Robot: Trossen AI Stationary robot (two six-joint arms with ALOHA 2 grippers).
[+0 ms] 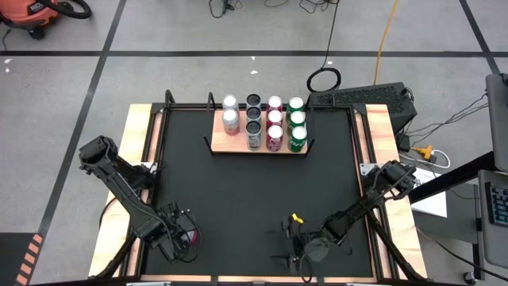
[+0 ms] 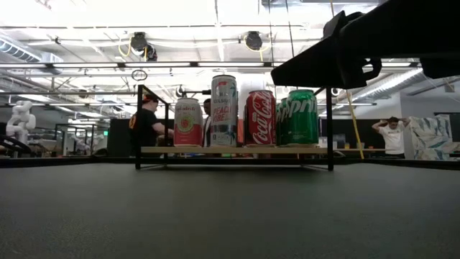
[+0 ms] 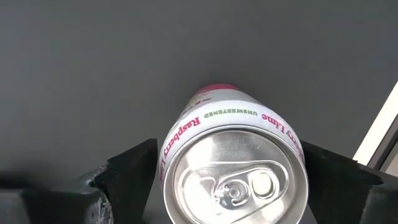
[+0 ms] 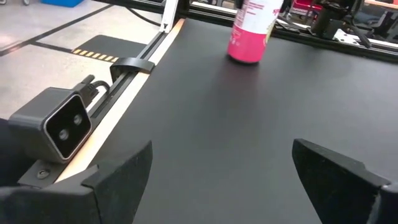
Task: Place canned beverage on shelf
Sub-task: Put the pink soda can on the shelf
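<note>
A white can with a pink base (image 3: 235, 168) stands upright on the black mat near its near left corner (image 1: 191, 236); the right wrist view also shows it (image 4: 252, 31). My left gripper (image 1: 182, 238) points straight down over the can, open, with a finger on each side of its upper wall. My right gripper (image 1: 287, 246) waits open near the mat's near edge, with nothing between its fingers (image 4: 221, 180). The shelf (image 1: 230, 145), a light wooden board at the far side, carries several cans (image 1: 274, 123) in rows. The low view shows its front row (image 2: 244, 119). My left gripper comes at the can from above, with its fingers (image 3: 134, 171) on opposite sides of the can's upper wall (image 3: 180, 134). The can's top hides the gap, so I cannot tell whether the fingers touch it. The can stands upright on the mat.
The middle of the black mat (image 1: 254, 191) lies bare between the can and the shelf. Wooden strips (image 1: 144, 159) edge the mat. A small grey camera box (image 4: 59, 127) sits at the near edge beside my right gripper. People stand in the room behind (image 2: 147, 122).
</note>
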